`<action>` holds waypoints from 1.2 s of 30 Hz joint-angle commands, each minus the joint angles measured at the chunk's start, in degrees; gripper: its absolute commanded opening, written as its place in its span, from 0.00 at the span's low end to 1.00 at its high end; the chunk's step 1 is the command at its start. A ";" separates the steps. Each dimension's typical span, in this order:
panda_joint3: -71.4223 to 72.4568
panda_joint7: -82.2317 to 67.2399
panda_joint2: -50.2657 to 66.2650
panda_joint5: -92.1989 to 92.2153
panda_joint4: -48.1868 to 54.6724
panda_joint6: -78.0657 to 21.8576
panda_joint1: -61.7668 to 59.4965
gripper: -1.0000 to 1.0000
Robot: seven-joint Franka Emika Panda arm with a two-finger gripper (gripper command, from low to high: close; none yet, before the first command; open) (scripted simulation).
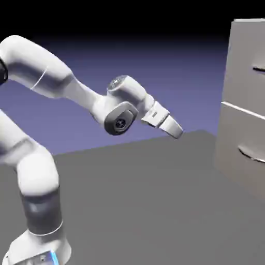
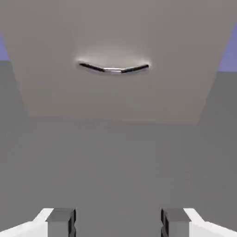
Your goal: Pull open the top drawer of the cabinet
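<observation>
Evidently the approach is only starting: the gripper [image 1: 176, 129] hangs over the desk [image 1: 145, 196], well apart from the cabinet [image 1: 243, 103] at the desk's far right edge. Its fingers [image 2: 61, 221] are spread wide and grasp nothing, presumably so they can straddle a handle later. The top drawer [image 1: 248, 62] sits flush and closed above the pale seam. The hand tilts downward, so the hand view shows one curved handle [image 2: 114, 69], likely the lower drawer's; the wrist probably needs to rise and level out toward the upper handle.
</observation>
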 commanded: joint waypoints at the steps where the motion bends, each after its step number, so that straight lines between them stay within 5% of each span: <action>1: -1.46 -2.50 -0.27 -1.91 1.26 -0.20 1.86 0.50; 36: -52.37 -89.71 -9.80 -68.59 45.31 -7.08 66.94 0.50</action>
